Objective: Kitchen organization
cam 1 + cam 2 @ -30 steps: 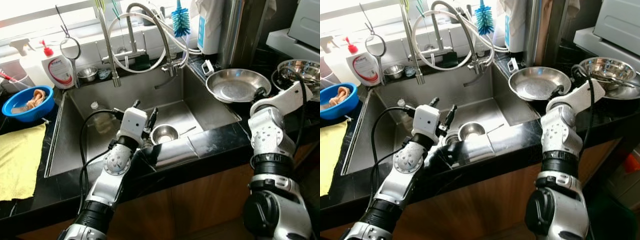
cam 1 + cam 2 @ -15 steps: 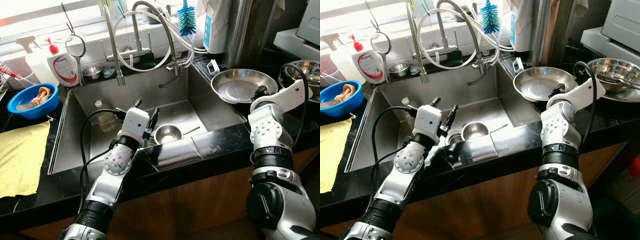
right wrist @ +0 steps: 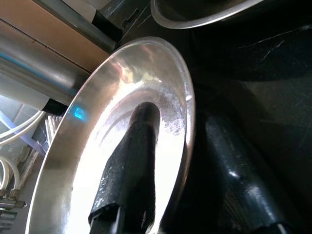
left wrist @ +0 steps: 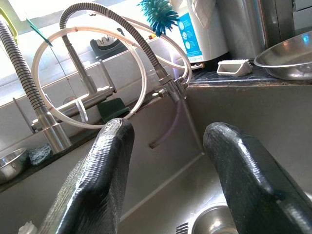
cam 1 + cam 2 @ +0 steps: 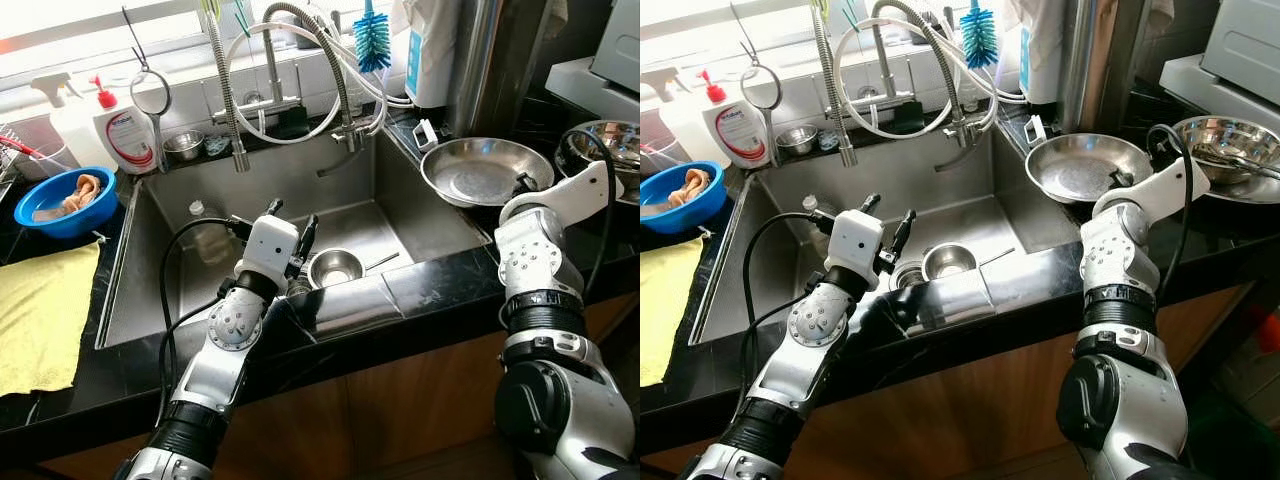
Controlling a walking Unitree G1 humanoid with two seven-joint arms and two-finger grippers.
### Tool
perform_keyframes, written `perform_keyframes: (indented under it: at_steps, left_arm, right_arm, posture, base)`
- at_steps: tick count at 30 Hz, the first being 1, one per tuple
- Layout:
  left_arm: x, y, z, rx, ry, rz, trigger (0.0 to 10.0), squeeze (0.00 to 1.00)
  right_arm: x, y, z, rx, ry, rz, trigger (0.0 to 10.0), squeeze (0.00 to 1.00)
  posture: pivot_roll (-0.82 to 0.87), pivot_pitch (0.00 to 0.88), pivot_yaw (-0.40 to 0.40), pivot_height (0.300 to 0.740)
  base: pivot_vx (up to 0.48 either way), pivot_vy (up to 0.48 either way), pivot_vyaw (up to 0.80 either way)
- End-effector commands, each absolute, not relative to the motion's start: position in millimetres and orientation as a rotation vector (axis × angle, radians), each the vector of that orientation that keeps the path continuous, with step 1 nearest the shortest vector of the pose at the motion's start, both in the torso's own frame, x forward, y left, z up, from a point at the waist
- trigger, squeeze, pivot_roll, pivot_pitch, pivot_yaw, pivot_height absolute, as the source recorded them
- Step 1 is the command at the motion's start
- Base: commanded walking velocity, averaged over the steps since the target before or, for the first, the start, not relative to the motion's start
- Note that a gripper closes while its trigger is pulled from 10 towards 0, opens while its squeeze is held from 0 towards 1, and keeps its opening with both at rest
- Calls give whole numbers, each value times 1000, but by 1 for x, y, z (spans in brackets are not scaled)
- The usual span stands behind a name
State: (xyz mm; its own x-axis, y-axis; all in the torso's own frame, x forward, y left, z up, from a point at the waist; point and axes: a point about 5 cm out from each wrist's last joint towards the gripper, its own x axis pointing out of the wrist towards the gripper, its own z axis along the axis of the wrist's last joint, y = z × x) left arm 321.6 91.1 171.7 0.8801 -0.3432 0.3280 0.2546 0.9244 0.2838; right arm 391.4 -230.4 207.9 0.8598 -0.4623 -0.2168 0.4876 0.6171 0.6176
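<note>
My right gripper (image 3: 180,161) is at the near rim of the wide steel pan (image 5: 480,168) that sits on the black counter (image 5: 440,280) to the right of the sink (image 5: 200,290). One finger lies inside the pan on its shiny floor, the other is outside against the dark counter, so the rim runs between them. From the wrist view I'd say the fingers straddle the rim, but I can't tell whether they're actually pinching it or just sitting either side of it.

My left gripper (image 5: 290,222) hangs over the sink basin with its two black fingers spread apart and nothing between them. Just beyond and below it there's a small steel bowl (image 5: 334,266) on the sink floor, with what looks like a fork handle (image 5: 381,262) poking out toward the right. A clear bottle (image 5: 203,238) lies in the basin on the left side.

Behind the sink is the coiled spring faucet (image 5: 290,70), with a blue bottle brush (image 5: 372,38) hanging head-down near it. Further right on the counter, past the pan, another steel bowl (image 5: 1215,138) sits on a plate — it's well apart from my right gripper.

Over on the left side: a yellow cloth (image 5: 40,315) spread on the counter, a blue bowl (image 5: 62,200) with something tan in it, and a white soap bottle (image 5: 125,135) with a red pump on the ledge.
</note>
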Motion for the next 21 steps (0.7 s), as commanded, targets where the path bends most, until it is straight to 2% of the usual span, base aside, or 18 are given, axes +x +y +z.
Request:
perform_keyframes:
  at_steps: [1, 12, 21]
  left_arm:
    - [321, 95, 175, 251, -388, -300, 10000, 0]
    - [321, 96, 174, 256, -382, -301, 10000, 0]
    - [321, 96, 173, 257, -378, -293, 10000, 0]
  right_arm:
    - [394, -220, 205, 734, 72, -534, 0, 0]
    - [395, -213, 203, 752, 74, -509, 0, 0]
    - [386, -186, 208, 814, -62, -345, 0, 0]
  posture:
    - [-207, 0, 145, 740]
    - [-204, 0, 143, 740]
    - [-206, 0, 148, 740]
  base:
    - [0, 0, 0]
    - [0, 0, 0]
    - [0, 0, 0]
